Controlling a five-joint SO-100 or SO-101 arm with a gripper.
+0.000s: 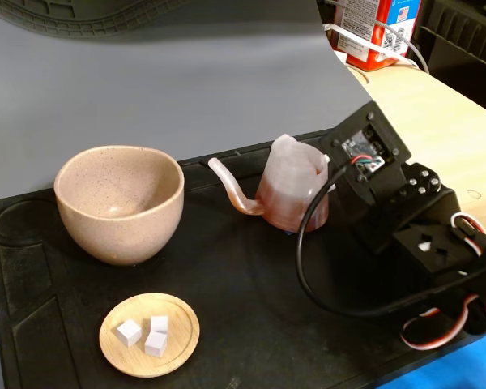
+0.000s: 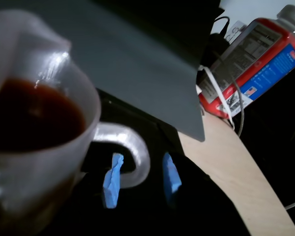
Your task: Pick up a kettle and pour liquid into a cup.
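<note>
A hobbyist's workbench or maker space is showing here, not a kitchen. A black silicone work mat [image 1: 227,275] with moulded trays is covering the bench, and beyond the mat a grey sheet [image 1: 170,81] is standing in as a backdrop. To the right of the mat, pale wooden desktop [image 1: 425,113] is lying exposed, with a red-labelled bottle [image 1: 381,28] and loose white cables [image 2: 221,93] sitting on it.

The arm [image 1: 413,219] is all matte black blocky plastic, silver screws dotting its housings. A small circuit board [image 1: 361,152] sits exposed up top, a thick black cable [image 1: 308,267] loops below, and red-and-white wires [image 1: 437,328] curl out. Blue-padded fingers [image 2: 113,179].
</note>
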